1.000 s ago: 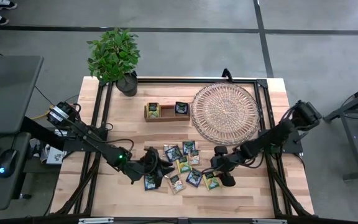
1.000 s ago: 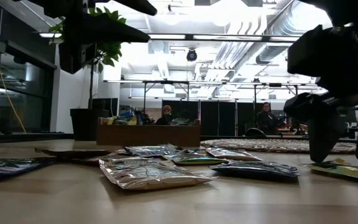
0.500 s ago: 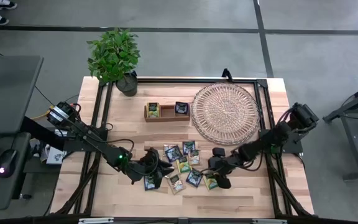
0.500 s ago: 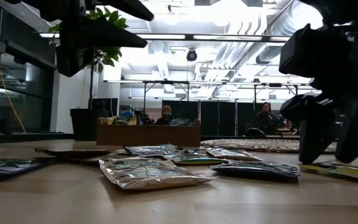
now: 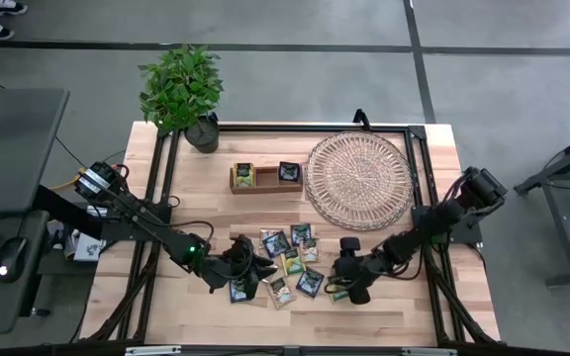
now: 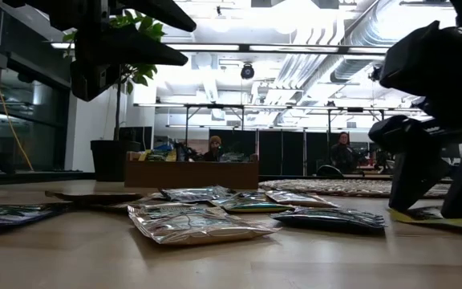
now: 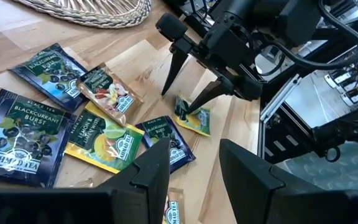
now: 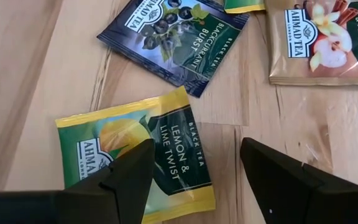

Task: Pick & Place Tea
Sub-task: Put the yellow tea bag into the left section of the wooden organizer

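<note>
Several small square tea sachets [image 5: 290, 259] lie flat on the wooden table near its near edge: dark navy, yellow-green and beige. My right gripper [image 5: 344, 285] is open and points down over a yellow-green sachet [image 8: 166, 143] at the right end of the group. One finger [image 7: 197, 102] comes down at that sachet's edge [image 7: 194, 119] and the other [image 7: 169, 71] stands beside it over bare wood. My left gripper [image 7: 194, 152] is open. It hangs above the table at the group's left end [image 5: 245, 267] and holds nothing. My right gripper comes at the yellow-green sachet from above with its fingers spread. One fingertip [image 6: 411, 181] is down at the sachet's edge [image 6: 427, 215], which lies flat on the table. I cannot tell whether it touches the sachet.
A narrow wooden box [image 5: 263, 177] with sachets in its two end compartments stands toward the far edge, with the round wicker tray [image 5: 359, 180] to its right. A potted plant [image 5: 181, 94] is at the far left corner. People sit in the room beyond the table.
My right arm has lowered slightly. Its gripper has turned and shifted slightly left over the yellow-green sachet, staying open. The sachets lie where they were.
</note>
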